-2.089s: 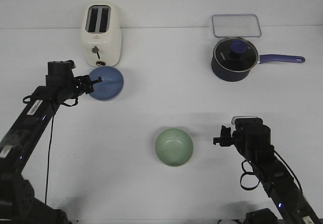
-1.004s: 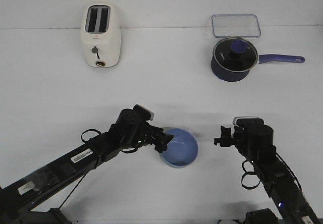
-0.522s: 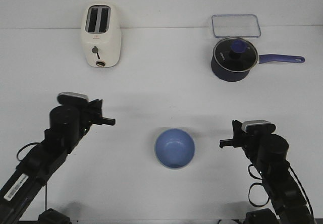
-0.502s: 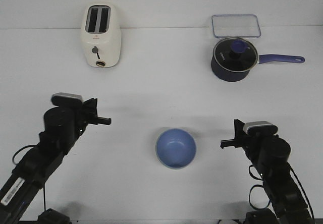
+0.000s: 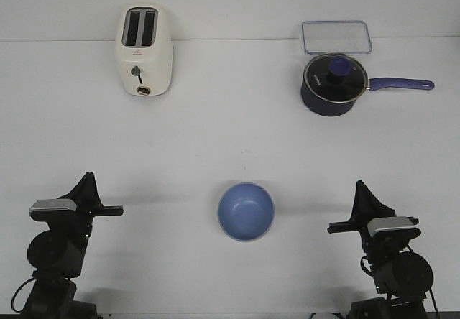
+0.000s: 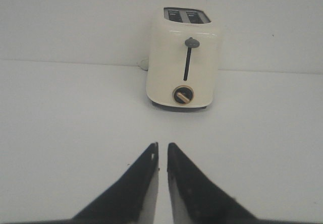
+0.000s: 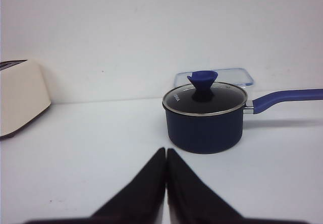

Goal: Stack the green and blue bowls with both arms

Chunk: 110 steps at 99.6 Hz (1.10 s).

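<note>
Both black jointed arms sit retracted at the near table edge. The left thin two-finger gripper (image 6: 162, 153) has fingertips nearly together, a narrow gap showing. The right thin two-finger gripper (image 7: 166, 156) has fingertips touching, empty.

The bowl (image 5: 246, 211) is periwinkle blue. Beyond it to the left, the toaster (image 5: 144, 50) is cream with dark slots. Beyond it to the right, the saucepan (image 5: 333, 84) is navy with a blue knob. The table (image 5: 230, 132) is white.
</note>
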Available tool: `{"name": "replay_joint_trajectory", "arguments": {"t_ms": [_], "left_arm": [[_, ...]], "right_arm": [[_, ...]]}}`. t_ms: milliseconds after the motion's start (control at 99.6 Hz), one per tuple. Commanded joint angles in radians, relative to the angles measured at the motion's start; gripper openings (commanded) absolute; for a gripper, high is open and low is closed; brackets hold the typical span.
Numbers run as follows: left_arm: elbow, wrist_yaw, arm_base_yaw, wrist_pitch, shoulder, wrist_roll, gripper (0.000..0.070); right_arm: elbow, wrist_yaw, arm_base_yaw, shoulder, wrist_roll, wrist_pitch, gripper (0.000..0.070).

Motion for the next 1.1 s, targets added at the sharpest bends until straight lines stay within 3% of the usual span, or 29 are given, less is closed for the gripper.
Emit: {"name": "replay_joint_trajectory", "arguments": {"t_ms": [0,823,984,1095], "left_arm": [[0.011,0.002,-0.001,0.033,-0.009,0.016,0.0013],[-0.017,0.003,0.021,0.025,-0.071,0.023,0.0014],[-0.116,0.129,0.105,0.023,-0.176,0.029,0.0013],[-0.194,0.154,0.143,0.016,-0.272,0.029,0.0014]], "right_arm": [[0.004,0.004,0.002,-0.003,-0.010,0.010,0.0000],[0.004,0.003,0.002,-0.003,-0.010,0.010,0.0000],[0.004,0.003,0.002,-0.003,-0.010,0.010,0.0000],[0.004,0.004,0.002,-0.003,-0.010,0.010,0.0000]]}}
